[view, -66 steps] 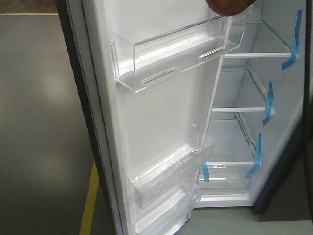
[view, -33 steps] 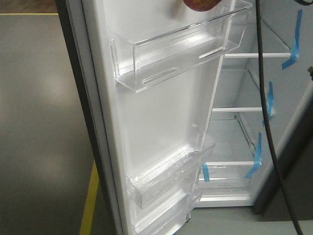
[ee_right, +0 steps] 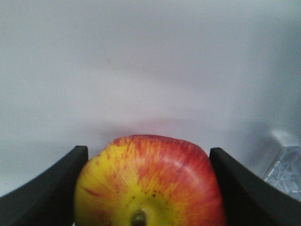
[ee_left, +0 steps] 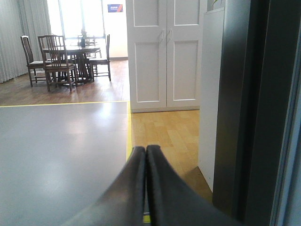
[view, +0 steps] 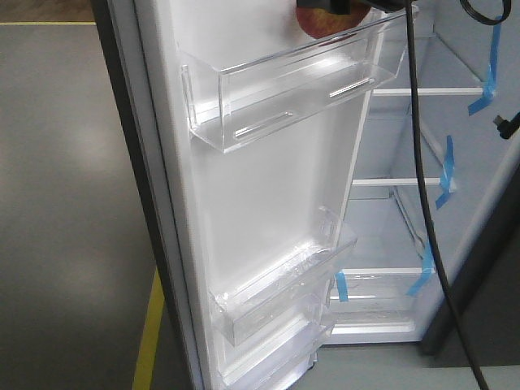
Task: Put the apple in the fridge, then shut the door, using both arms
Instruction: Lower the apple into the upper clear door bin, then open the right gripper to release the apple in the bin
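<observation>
right gripper [ee_right: 148, 157]: we read it closed on the apple [ee_right: 149, 183], a finger against each flank, carrying it at the rim of the top bin [view: 284, 89] | left gripper [ee_left: 146, 157]: fingers pressed together, empty, held beside the outer face of the door [ee_left: 244, 117], which we judge ready for the closing push.

apple [view: 327, 22] at top door bin [view: 284, 91], shelves [view: 422, 92] right

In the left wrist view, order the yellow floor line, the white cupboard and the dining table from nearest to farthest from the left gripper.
From the left gripper:
1. yellow line, on the floor just ahead of it and running under it.
2. white cupboard, straight ahead, past the wood floor.
3. table, far back on the left, by the windows.
</observation>
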